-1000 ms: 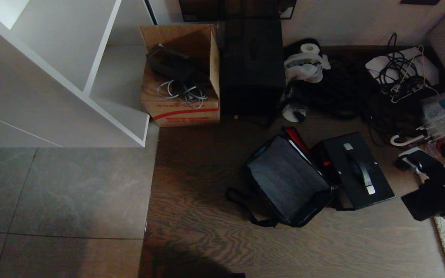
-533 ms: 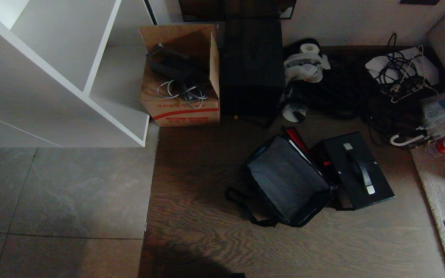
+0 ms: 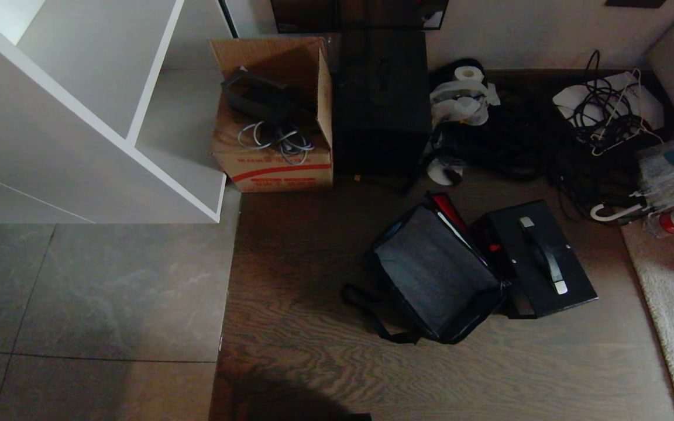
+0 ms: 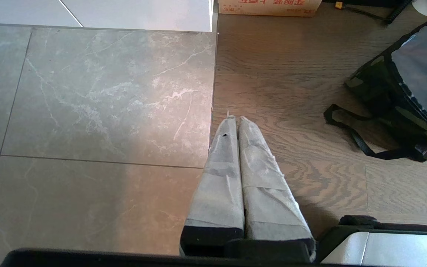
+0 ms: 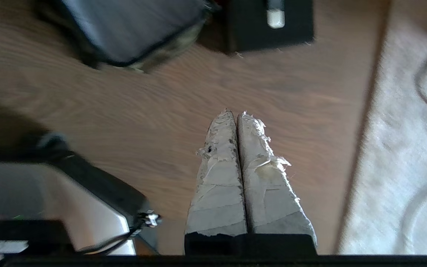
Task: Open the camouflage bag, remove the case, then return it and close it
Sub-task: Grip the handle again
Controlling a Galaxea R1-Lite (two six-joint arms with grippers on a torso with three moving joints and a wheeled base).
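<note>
Grey marbled tile (image 3: 91, 280) lies open on the left under the white shelf unit (image 3: 79, 111), meeting bare wood-grain floor (image 3: 313, 362) along a straight seam. The left gripper (image 4: 234, 118) hangs over that seam, its tape-wrapped fingers pressed together, well clear of everything. Right of it sits the camouflage bag (image 3: 436, 275), soft and boxy, mouth open to dark lining, a strap looped on the wood. Touching its right side is the hard black case (image 3: 539, 257) with a metal-ended handle. The right gripper (image 5: 235, 113), fingers pressed together, empty, hovers nearer the robot beside the pale rug (image 3: 673, 316).
</note>
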